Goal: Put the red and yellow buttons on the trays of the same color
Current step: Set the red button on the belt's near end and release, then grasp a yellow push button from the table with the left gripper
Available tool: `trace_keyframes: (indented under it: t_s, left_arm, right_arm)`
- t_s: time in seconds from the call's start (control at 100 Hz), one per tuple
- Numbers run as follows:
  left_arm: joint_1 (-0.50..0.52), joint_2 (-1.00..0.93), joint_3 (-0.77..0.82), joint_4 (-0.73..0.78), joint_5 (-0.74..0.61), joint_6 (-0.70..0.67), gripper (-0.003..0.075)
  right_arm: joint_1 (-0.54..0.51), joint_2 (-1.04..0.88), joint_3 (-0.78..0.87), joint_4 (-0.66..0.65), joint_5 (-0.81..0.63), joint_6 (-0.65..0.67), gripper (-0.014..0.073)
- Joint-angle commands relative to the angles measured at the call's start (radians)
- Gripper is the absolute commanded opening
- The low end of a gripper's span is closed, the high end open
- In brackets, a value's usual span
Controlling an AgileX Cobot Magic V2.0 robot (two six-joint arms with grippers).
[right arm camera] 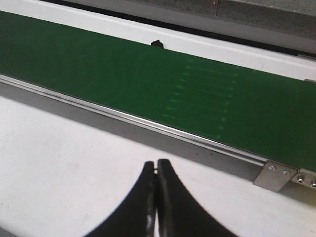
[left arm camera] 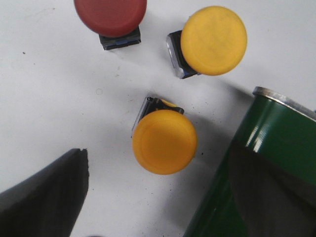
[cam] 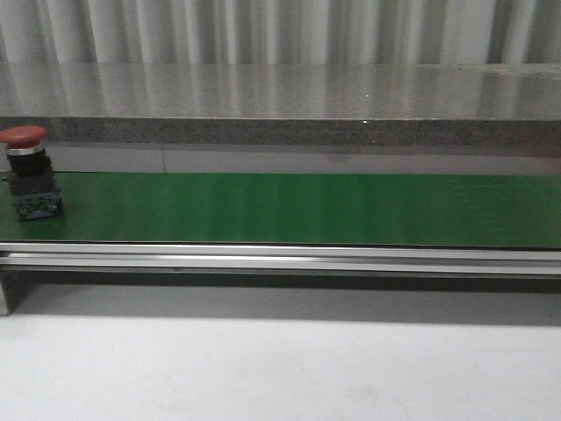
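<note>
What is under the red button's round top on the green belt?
Under the red button's round top sits a silver ring, then a dark block resting on the green belt. What lies beneath that block is covered.

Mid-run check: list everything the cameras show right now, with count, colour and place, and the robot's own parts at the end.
Conveyor belt: one, green, running across the table.
Red button: one, on the belt's far left end.
Yellow buttons: two, on the white surface under the left wrist.
Second red button: one, beside them.
Trays: none in view.
Left gripper: black, open, above the nearer yellow button.
Right gripper: black, shut, over the white table before the belt.
</note>
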Motion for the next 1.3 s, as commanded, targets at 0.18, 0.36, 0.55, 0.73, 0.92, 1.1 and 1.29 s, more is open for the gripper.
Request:
trace_keyframes:
  t_s: [0.18,0.36,0.55,0.73,0.92,1.1,1.29]
  left_arm:
    - [0.003,-0.001,-0.034,-0.016,-0.065,-0.016,0.0564]
    - [0.003,0.001,-0.034,-0.016,-0.068,-0.020,0.0405]
    - [0.003,0.001,-0.034,-0.021,-0.064,-0.020,0.0154]
    - [0.003,0.001,-0.034,-0.017,-0.064,-0.013,0.0076]
    - [-0.001,-0.088,-0.038,0.011,-0.057,0.000,0.0076]
    - [-0.033,-0.225,-0.038,0.015,-0.014,0.061,0.0076]
    - [-0.107,-0.332,0.035,0.034,0.004,0.064,0.0076]
  right_arm:
    - [0.005,0.008,-0.023,0.017,-0.063,-0.009,-0.0053]
    - [0.005,0.008,-0.023,0.017,-0.063,-0.009,-0.0053]
    - [0.005,0.008,-0.023,0.017,-0.063,-0.009,-0.0053]
    - [0.005,0.008,-0.023,0.017,-0.063,-0.009,-0.0053]
    - [0.005,0.008,-0.023,0.017,-0.063,-0.009,-0.0053]
    - [0.005,0.008,-0.023,0.017,-0.063,-0.009,-0.0053]
    - [0.005,0.008,-0.023,0.017,-0.063,-0.009,-0.0053]
